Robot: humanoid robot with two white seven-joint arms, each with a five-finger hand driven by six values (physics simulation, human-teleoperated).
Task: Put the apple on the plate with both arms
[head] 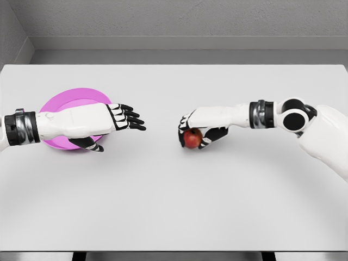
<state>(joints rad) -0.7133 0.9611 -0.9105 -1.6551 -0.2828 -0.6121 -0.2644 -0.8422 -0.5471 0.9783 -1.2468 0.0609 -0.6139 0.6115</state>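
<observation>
Head view: right hand curls its fingers around the apple at frame center on the table. Left hand, fingers spread and empty, hovers over the pink plate at left.

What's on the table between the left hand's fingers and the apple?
Nothing: the head view shows only bare white table between the left hand, fingers extended, and the apple, which the right hand grasps.
</observation>
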